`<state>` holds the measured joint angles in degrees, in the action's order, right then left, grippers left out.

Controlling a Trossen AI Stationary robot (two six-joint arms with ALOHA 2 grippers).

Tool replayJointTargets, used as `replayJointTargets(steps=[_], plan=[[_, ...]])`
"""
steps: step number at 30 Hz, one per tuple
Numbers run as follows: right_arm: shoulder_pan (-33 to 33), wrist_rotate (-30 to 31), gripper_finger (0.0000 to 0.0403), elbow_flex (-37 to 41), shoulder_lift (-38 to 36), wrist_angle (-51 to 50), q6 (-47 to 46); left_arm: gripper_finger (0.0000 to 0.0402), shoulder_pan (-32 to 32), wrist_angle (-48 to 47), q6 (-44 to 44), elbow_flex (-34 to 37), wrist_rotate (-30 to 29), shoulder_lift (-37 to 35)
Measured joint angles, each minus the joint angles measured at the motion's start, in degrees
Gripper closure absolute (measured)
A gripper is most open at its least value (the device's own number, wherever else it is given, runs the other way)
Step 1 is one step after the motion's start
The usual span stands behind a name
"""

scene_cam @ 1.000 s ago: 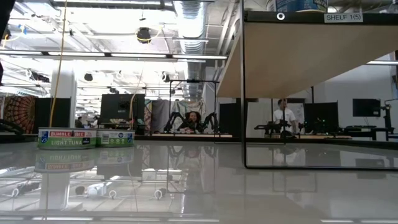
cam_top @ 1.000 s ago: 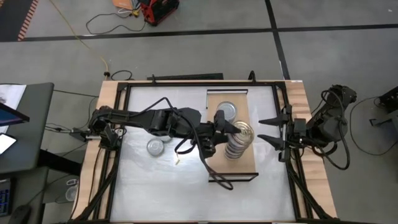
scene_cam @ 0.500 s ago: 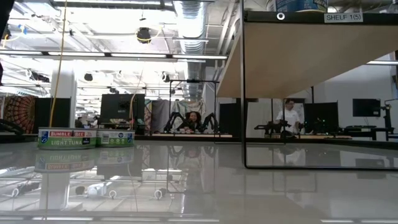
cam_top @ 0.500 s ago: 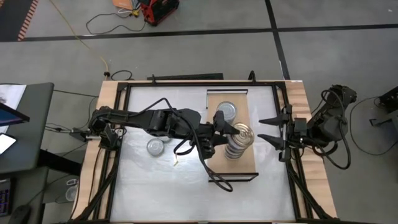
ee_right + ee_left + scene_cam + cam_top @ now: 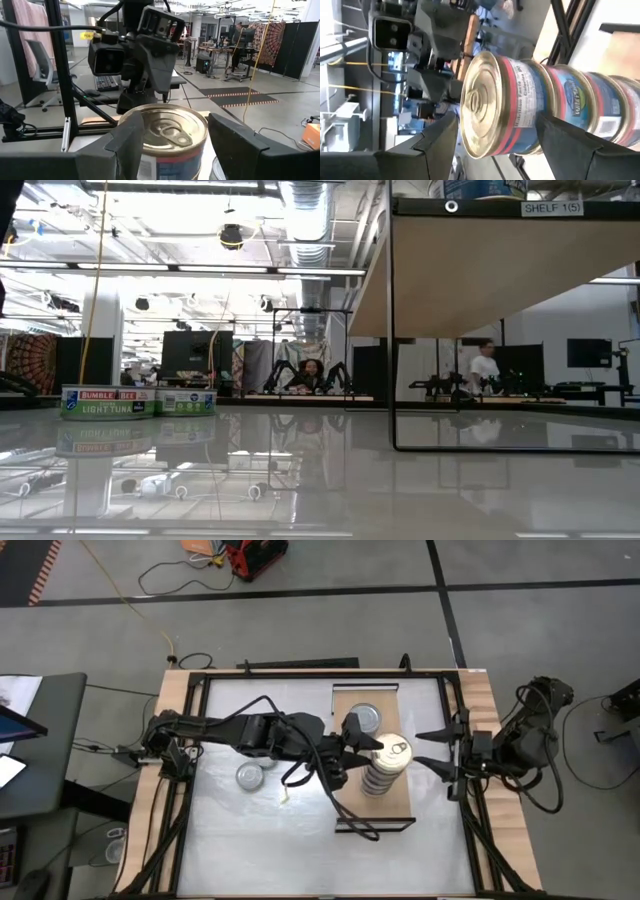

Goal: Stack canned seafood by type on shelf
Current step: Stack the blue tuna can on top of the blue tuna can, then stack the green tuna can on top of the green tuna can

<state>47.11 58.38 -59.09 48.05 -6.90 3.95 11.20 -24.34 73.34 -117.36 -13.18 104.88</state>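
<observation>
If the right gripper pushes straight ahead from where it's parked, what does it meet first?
Most likely the top gold-lidded tin of the stack on the shelf, centred between the right gripper fingers, with the left gripper just behind it. Depth is hard to judge.

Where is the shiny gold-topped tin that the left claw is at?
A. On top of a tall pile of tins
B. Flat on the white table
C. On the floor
A: the gold-lidded round metal tin tops a pile on the light-wood shelf board, between the left claw's fingers.

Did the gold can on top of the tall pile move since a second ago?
Yes. In the high view the top gold can has shifted a little toward the shelf's right edge, now sitting squarer over the stack, with the left gripper around it.
</observation>
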Motion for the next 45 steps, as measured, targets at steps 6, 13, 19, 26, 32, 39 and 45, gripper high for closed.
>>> replayJointTargets(steps=[6, 13, 19, 26, 32, 39, 45], plan=[[0.0, 0.0, 0.0157, 0.0, 0.0, 0.0, 0.1, 0.0145, 0.2, -0.1, 0.3, 0.0, -1.8, 0.0], [0.7, 0.0, 0.0157, 0.0, -0.6, -0.8, -0.6, 0.0145, 3.2, -1.2, -2.4, 0.0, -0.9, -3.3], [3.0, 0.2, 0.0157, 0.0, -5.5, -14.5, -9.0, 0.0145, 5.3, -15.7, -23.8, 0.4, 6.4, -8.0], [6.5, -2.2, 0.0157, 0.0, -10.2, -30.9, -26.3, 0.0145, 4.6, -34.5, -51.5, 3.0, 19.1, -8.4], [8.1, -3.4, 0.0157, 2.2, -10.1, -44.2, -40.1, 0.0145, 5.5, -27.4, -56.9, 19.8, 17.4, -8.9], [10.0, 1.3, 0.0157, 5.2, -10.1, -43.0, -41.0, 0.0165, 5.3, -4.8, -60.0, 41.6, 13.8, -18.7], [11.0, 8.7, 0.0157, 8.3, -9.7, -41.6, -43.8, 0.0185, 5.3, 17.0, -64.4, 61.3, 0.4, -29.9]])
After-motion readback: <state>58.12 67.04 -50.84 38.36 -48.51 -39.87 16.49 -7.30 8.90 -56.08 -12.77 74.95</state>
